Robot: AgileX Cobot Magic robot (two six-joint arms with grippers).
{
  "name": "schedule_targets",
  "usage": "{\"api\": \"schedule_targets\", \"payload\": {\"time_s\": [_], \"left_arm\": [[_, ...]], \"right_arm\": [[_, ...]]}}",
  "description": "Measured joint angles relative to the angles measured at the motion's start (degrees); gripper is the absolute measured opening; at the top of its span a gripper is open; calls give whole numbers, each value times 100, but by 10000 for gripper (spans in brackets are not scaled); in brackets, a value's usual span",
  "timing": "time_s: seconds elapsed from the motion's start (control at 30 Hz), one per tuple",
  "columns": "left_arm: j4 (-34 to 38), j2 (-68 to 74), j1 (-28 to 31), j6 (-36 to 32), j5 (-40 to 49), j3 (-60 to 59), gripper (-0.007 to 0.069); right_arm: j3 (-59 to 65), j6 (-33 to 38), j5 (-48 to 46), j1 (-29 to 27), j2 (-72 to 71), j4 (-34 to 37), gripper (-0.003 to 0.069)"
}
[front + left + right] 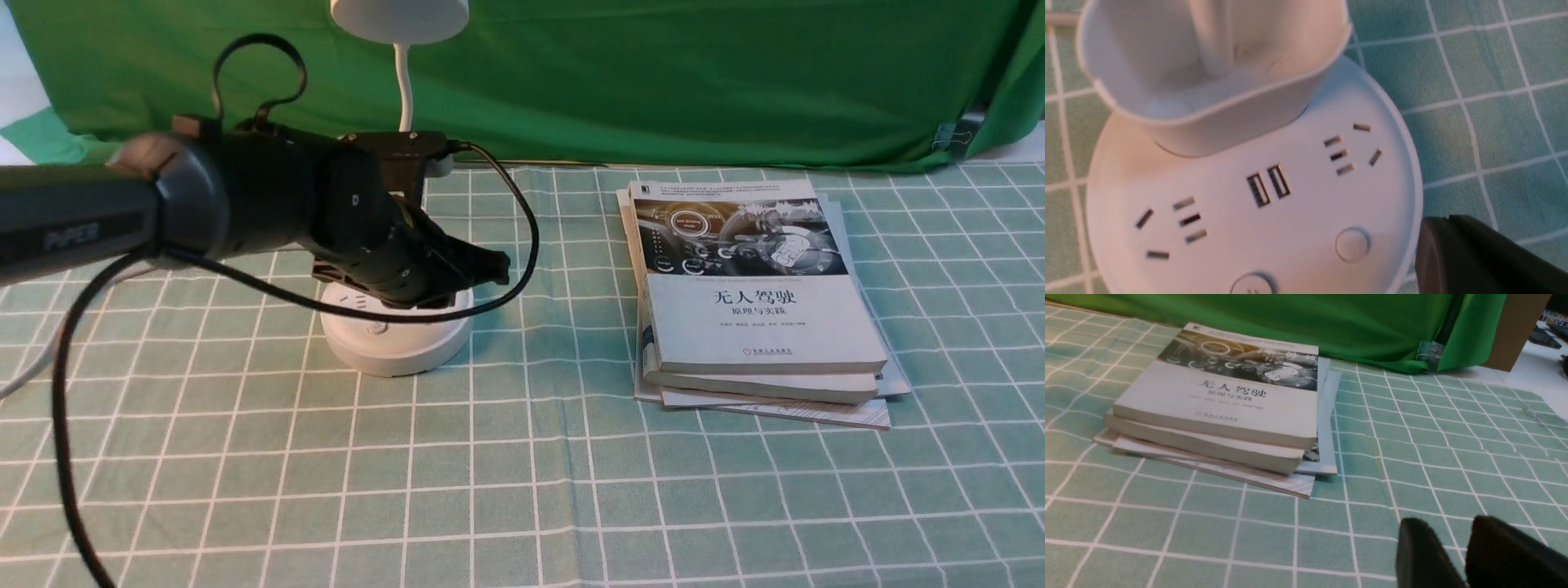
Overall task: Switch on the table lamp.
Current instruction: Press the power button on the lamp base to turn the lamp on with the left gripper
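Note:
The white table lamp (397, 336) stands left of centre on the checked cloth, with its thin neck (402, 82) rising to a round head (400, 16) at the top edge. My left arm reaches over the base, and the left gripper (496, 265) is shut and empty just past the base's right rim. The left wrist view shows the puck base (1290, 212) with sockets, two USB ports (1268, 185), the cup holder (1208, 69) and two round buttons (1352, 244) (1253, 284). There the left gripper (1447, 219) hangs beside the rim near one button. My right gripper (1447, 522) hovers over bare cloth, slightly open.
A stack of books (755, 286) lies right of the lamp and shows in the right wrist view as books (1216, 408). A green backdrop (653, 73) hangs behind the table. A black cable (522, 245) loops from my left arm in front of the lamp base.

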State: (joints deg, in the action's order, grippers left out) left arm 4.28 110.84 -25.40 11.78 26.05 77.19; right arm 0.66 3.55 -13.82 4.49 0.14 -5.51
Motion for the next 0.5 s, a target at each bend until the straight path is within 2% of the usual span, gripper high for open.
{"api": "schedule_targets", "payload": {"time_s": [0.23, 0.5], "left_arm": [[-494, 144, 0, 180, 103, 63, 21], [-646, 210, 0, 205, 77, 86, 21]], "right_arm": [[0, 0, 0, 0, 0, 0, 238], [0, 0, 0, 0, 0, 0, 238]]}}
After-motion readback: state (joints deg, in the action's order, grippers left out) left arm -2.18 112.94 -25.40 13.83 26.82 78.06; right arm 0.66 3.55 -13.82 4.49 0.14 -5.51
